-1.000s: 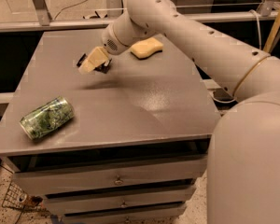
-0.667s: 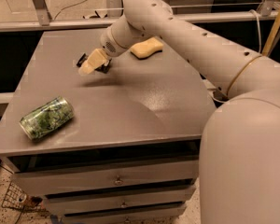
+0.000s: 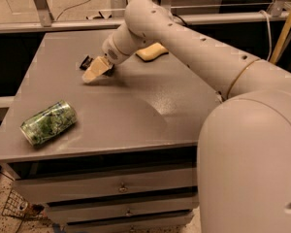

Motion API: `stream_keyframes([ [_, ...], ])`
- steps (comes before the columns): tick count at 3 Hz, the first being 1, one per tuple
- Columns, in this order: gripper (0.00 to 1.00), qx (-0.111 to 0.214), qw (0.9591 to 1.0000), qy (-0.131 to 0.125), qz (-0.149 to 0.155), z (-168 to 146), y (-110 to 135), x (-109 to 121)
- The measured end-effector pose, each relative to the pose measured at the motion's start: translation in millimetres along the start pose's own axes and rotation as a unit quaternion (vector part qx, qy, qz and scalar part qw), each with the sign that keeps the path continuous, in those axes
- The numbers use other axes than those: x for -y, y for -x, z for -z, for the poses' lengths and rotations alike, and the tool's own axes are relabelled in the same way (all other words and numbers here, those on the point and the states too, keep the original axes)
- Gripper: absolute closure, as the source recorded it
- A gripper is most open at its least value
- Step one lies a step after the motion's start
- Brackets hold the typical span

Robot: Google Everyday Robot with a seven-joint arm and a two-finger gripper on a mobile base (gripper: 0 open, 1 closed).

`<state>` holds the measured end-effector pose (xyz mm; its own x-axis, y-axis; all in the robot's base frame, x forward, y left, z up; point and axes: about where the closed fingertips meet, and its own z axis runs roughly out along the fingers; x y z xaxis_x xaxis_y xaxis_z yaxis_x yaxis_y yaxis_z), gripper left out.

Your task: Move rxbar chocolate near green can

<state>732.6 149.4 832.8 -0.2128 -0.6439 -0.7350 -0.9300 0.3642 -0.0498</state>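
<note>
The green can (image 3: 48, 122) lies on its side at the front left of the grey table (image 3: 136, 110). The rxbar chocolate (image 3: 86, 61) is a small dark bar at the back left of the table, mostly hidden behind my gripper. My gripper (image 3: 94, 72) reaches in from the right and sits right at the bar, its pale fingers pointing left and down.
A yellow sponge (image 3: 152, 51) lies at the back of the table, right of my gripper. My large white arm (image 3: 208, 57) crosses the right side. Drawers (image 3: 121, 186) sit below the table front. A wire basket (image 3: 19, 210) stands on the floor at the left.
The gripper has stayed at the bar, shifting only slightly. The can and sponge have not moved.
</note>
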Motion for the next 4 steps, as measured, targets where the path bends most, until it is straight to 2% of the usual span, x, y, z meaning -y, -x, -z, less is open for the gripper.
stream_keyframes([
  [1, 0.39, 0.005, 0.9999, 0.011, 0.001, -6.8, -1.0, -0.7],
  [2, 0.62, 0.025, 0.9995, 0.022, 0.0, -6.5, 2.9, -0.6],
  [3, 0.86, 0.057, 0.9978, 0.033, 0.004, 4.8, 12.9, -1.9],
  [4, 1.0, 0.086, 0.9944, 0.035, 0.052, 44.2, 33.4, -9.9],
])
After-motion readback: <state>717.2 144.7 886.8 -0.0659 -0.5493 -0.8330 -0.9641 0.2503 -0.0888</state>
